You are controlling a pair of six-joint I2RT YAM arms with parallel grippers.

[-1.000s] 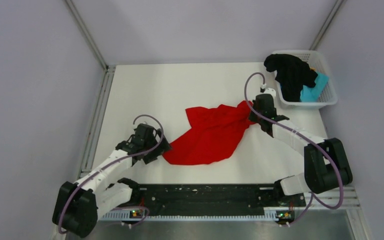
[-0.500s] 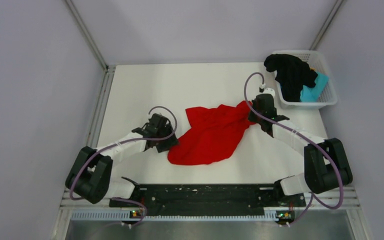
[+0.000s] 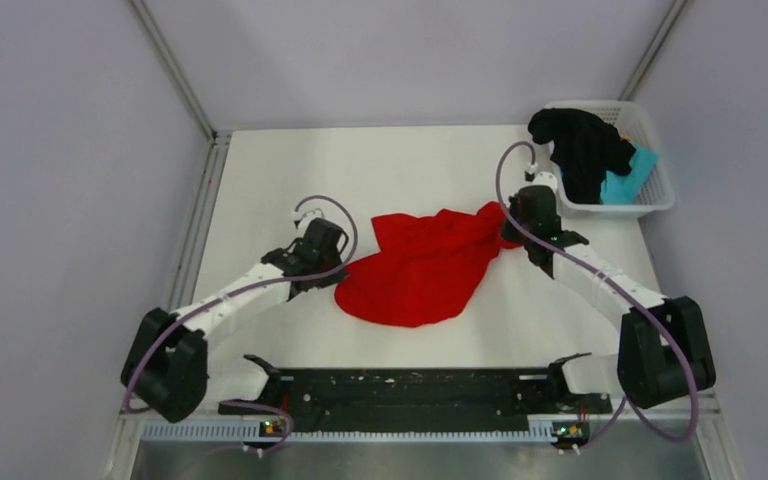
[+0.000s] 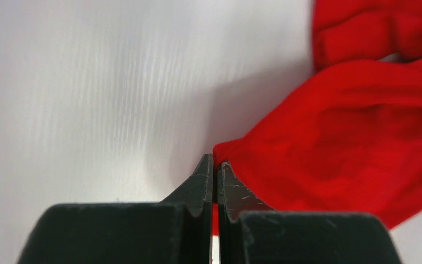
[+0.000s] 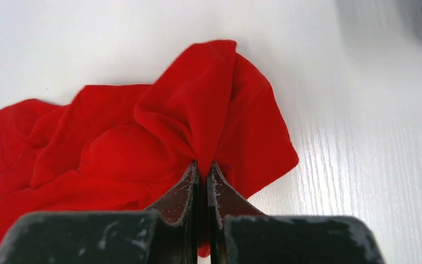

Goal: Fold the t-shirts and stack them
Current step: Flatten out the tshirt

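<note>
A crumpled red t-shirt (image 3: 420, 268) lies in the middle of the white table (image 3: 400, 170). My left gripper (image 3: 338, 268) is shut on the shirt's left edge; in the left wrist view red cloth (image 4: 335, 143) is pinched between the fingertips (image 4: 215, 165). My right gripper (image 3: 508, 232) is shut on the shirt's right corner, and the right wrist view shows red cloth (image 5: 198, 115) bunched into its tips (image 5: 203, 168). A black t-shirt (image 3: 580, 145) and a light blue one (image 3: 628, 180) hang over and fill the white lattice basket (image 3: 650, 205) at the back right.
The basket stands close to the right gripper, at the table's right edge. Grey walls enclose the table at left, back and right. A black rail (image 3: 410, 390) runs along the near edge between the arm bases.
My left gripper has moved right and away from the near edge to the shirt's left edge and shut on it. The shirt's lower left part has drawn in. The right gripper has held its grip.
</note>
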